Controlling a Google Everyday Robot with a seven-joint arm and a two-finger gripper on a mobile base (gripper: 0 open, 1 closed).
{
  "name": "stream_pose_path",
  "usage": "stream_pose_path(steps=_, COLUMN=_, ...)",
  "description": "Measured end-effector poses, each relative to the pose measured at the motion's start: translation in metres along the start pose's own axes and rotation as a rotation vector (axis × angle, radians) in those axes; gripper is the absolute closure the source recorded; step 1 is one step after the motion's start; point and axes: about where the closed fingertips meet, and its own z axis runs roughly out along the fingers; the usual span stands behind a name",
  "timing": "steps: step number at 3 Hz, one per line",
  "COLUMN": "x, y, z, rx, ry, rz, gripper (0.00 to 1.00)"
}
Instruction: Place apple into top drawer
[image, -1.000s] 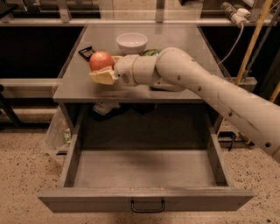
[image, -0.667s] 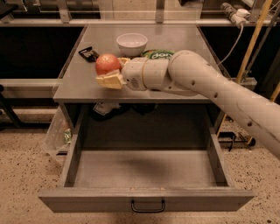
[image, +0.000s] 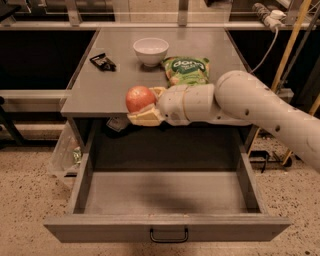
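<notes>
The apple (image: 139, 98) is orange-red and round, held in my gripper (image: 146, 106) at the front edge of the grey counter (image: 100, 90). The cream fingers (image: 145, 118) close around it from below and behind. The white arm reaches in from the right. The top drawer (image: 165, 195) stands pulled open below, a wide shallow grey box with a dark item with a white label at its back left, with a small black handle (image: 169, 235) on its front panel. The apple hangs above the drawer's back left part.
On the counter stand a white bowl (image: 150, 50), a green snack bag (image: 187, 70) and a small black packet (image: 103, 61). A clear plastic bag (image: 65, 152) hangs at the drawer's left. A yellow pole (image: 290, 45) and cables are at the right.
The gripper has carried the apple right and toward the counter's front edge, over the open drawer. The drawer has not moved.
</notes>
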Motion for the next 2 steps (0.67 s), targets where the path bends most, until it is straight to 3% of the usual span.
stream_pose_path(steps=1, x=0.0496, y=0.0168, z=-0.0148, rx=-0.015, ry=0.116, rz=0.025, gripper=1.00)
stream_pose_path(steps=2, x=0.0473, y=0.0182, z=-0.0172, rx=-0.019, ry=0.130, rz=0.030, gripper=1.00)
